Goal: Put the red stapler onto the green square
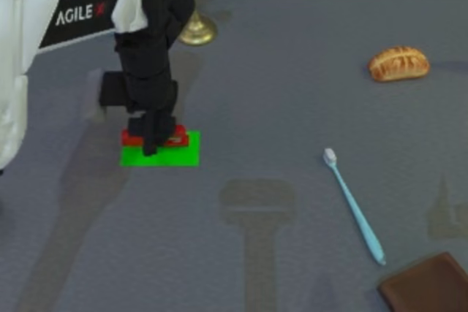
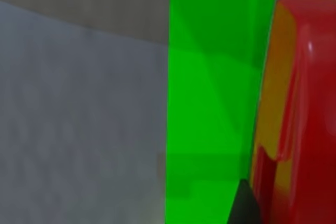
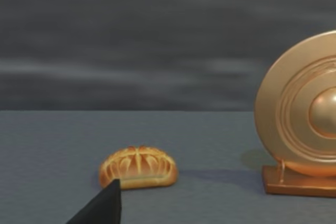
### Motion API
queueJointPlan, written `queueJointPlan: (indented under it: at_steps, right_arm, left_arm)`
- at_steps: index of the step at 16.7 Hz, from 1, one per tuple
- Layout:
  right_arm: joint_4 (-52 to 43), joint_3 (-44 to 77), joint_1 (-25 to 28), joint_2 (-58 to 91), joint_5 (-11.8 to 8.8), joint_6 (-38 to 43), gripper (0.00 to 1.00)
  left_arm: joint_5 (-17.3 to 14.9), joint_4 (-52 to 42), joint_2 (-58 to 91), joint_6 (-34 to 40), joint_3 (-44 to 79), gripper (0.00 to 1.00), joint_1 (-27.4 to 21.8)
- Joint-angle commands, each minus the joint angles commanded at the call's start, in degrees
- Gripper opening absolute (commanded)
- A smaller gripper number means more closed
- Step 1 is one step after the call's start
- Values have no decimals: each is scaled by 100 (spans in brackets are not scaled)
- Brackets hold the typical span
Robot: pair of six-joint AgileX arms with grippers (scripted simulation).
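Beneath left gripper [image 1: 151,144], fingers' state untellable: red stapler [image 1: 178,135], mostly hidden, on green square [image 1: 183,154].

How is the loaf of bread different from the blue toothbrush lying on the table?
The bread is short, rounded and golden-brown with a scored crust; the toothbrush is long, thin and pale blue with a white head. The bread sits nearer the far edge, the toothbrush closer in, lying diagonally. Both rest flat on the table's right side, untouched by either arm.
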State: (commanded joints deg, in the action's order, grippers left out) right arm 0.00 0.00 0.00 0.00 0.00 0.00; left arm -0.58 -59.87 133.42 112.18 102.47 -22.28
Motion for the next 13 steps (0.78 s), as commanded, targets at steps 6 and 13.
queueJointPlan:
  at_steps: [6,13]
  right_arm:
    - [0,0,0,0,0,0,100]
    - [0,0,0,0,0,0,100]
  left_arm:
    - [0,0,0,0,0,38,0]
    - [0,0,0,0,0,90,0]
